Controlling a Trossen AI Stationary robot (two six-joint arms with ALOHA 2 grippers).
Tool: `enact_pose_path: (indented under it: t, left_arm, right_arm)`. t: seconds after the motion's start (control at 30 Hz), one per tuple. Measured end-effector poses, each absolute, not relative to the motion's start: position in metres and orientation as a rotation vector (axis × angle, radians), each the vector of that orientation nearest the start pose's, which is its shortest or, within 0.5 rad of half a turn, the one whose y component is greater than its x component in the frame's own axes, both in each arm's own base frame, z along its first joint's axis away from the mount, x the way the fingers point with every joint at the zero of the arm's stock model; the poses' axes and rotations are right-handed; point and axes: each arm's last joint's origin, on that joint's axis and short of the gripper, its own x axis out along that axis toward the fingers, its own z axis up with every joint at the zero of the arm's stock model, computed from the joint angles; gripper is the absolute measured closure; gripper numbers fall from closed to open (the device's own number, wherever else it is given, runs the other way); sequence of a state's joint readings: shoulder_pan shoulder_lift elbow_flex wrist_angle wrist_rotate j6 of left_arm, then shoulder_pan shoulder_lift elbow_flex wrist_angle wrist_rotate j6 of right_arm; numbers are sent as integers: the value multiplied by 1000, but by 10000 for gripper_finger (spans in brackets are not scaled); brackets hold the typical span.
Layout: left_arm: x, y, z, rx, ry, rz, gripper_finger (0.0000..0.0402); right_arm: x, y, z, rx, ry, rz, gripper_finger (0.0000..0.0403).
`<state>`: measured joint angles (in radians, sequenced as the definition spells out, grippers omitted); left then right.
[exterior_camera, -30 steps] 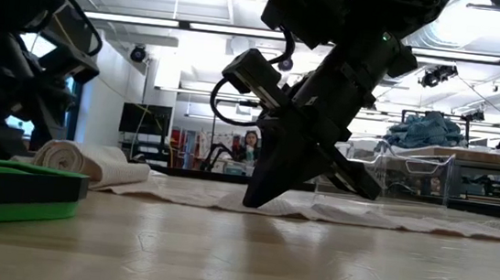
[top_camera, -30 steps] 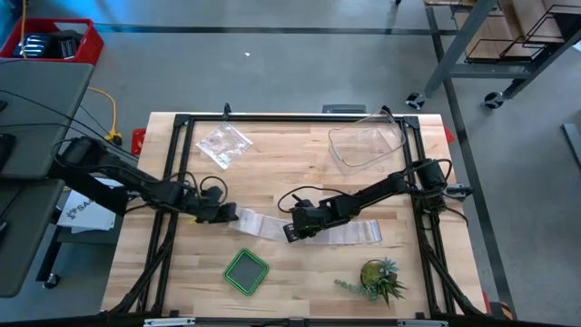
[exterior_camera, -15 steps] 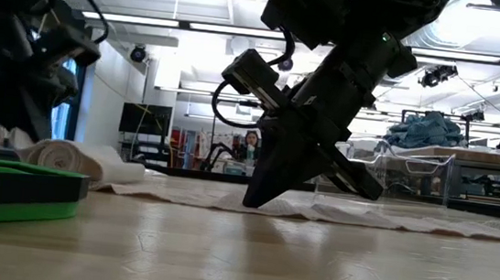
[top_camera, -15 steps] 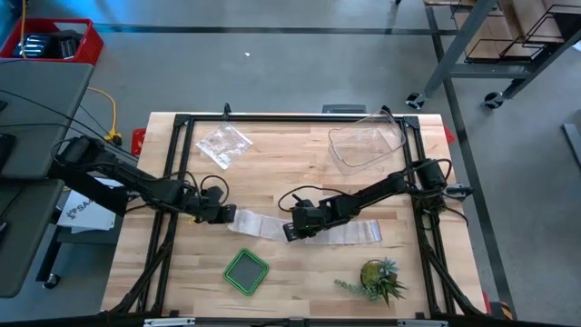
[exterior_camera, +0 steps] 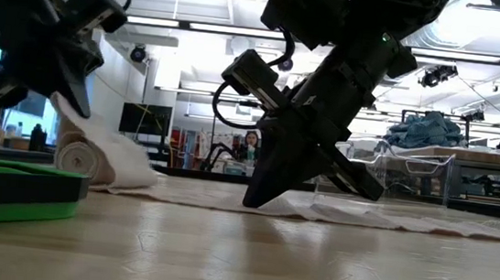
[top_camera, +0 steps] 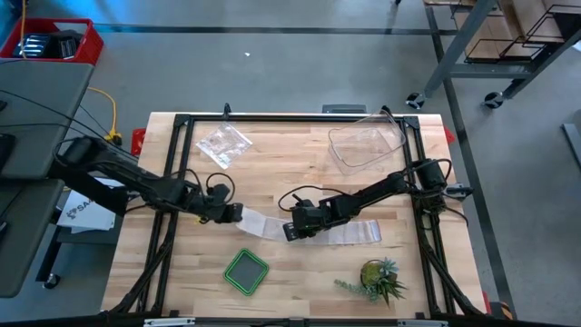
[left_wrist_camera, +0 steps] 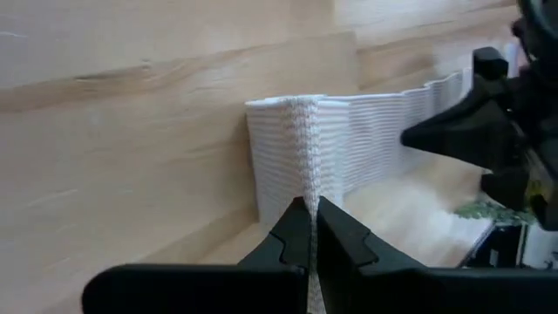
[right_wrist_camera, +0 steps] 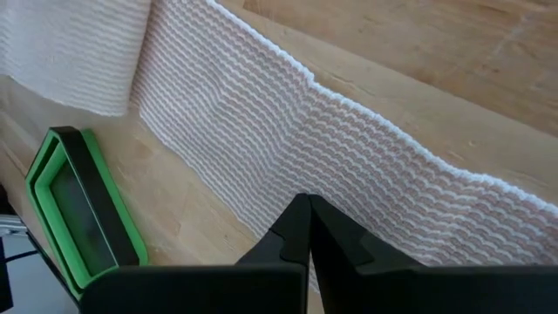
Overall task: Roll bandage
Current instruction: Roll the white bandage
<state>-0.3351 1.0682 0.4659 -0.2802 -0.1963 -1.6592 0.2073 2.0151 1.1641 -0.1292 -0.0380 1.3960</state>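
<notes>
1. Leftmost, the left hand point(top_camera: 233, 213) sits at about nine o'clock from the middle of the bench point(top_camera: 300, 272), fingers pressed tight together on a fold of the bandage point(top_camera: 272, 223); the left wrist view shows the cloth pinched upright between them point(left_wrist_camera: 305, 253).
2. Just by that hand, in the low view, the rolled end of the bandage point(exterior_camera: 92, 157) rests on the wood with a flap of cloth drawn up from it toward the left hand point(exterior_camera: 62, 85).
3. Up at about eleven o'clock lies a crinkly clear plastic bag point(top_camera: 223, 143); what it holds cannot be made out.
4. Down at about seven o'clock sits a shallow green tray point(top_camera: 246, 271) with a dark inner face; nothing shows inside it.
5. Next, the bandage runs as a flat white strip from the left hand across the centre toward three o'clock.
6. Centrally, the right hand point(top_camera: 292, 232) is fully closed with its tips pressed down on the strip, pinning it to the bench; the right wrist view shows the closed fingers point(right_wrist_camera: 309, 231) on the cloth.
7. Toward one o'clock stands a clear rectangular plastic tub point(top_camera: 366, 145), which looks bare inside.
8. Finally, at about five o'clock, a small green plant point(top_camera: 377, 277) lies on the bench.
</notes>
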Motion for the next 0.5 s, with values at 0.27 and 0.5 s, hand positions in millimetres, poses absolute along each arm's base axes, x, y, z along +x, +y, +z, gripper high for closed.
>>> enact_pose_path:
  t: [0.27,0.5]
  left_arm:
    - [212,-68,168,-1331,678,498,377]
    - [222,-71,164,-1320,676,497,331]
  right_arm:
    - [385,82,117,1189,955,-488,403]
    - [386,82,117,1188,953,-485,403]
